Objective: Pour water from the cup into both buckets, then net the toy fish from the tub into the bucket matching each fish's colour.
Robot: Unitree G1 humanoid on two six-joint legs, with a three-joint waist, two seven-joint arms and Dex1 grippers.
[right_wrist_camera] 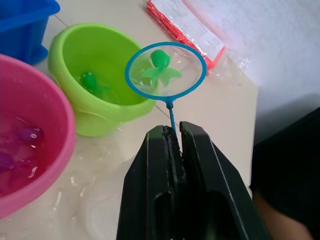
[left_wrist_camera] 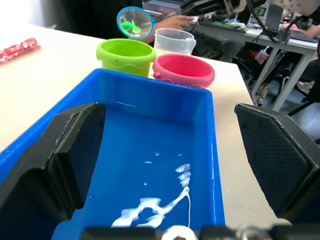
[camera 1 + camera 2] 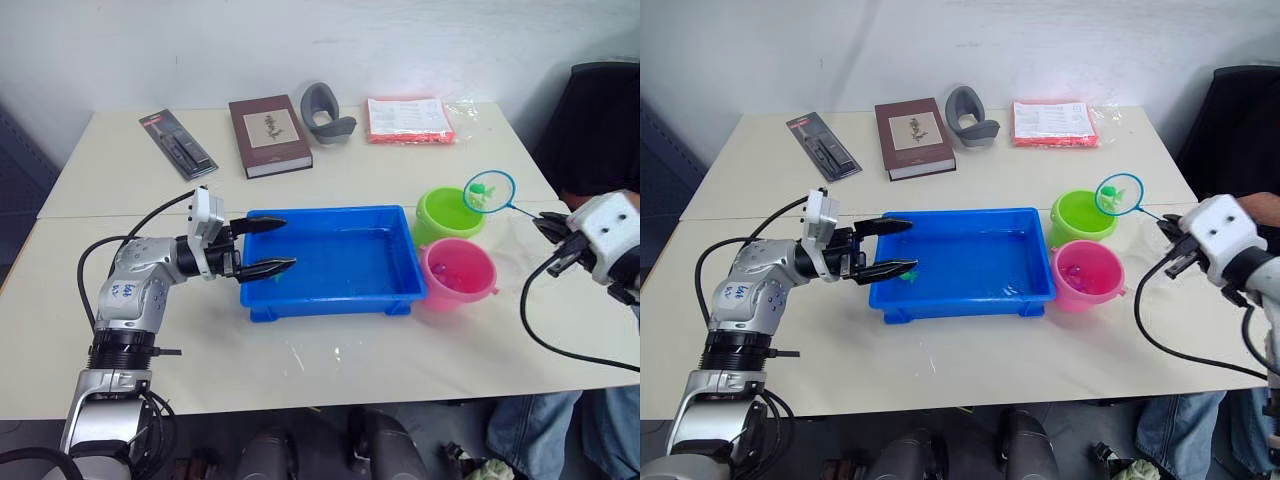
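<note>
- Head views: the right gripper has its fingers clenched on the stick of the net. The hoop hangs over the far edge of the green bucket, with a green fish in it. The stick's long axis runs from the gripper up and to the robot's left.
- Head views: the left gripper hovers with released fingers over the left end of the tub.
- Left wrist view: the cup stands behind the buckets, beside the pink bucket.
- Right wrist view: the net points away from the fingers. To do this step well, I think the hoop should come over the bucket's middle, then the stick should roll about its axis so the fish falls in.
</note>
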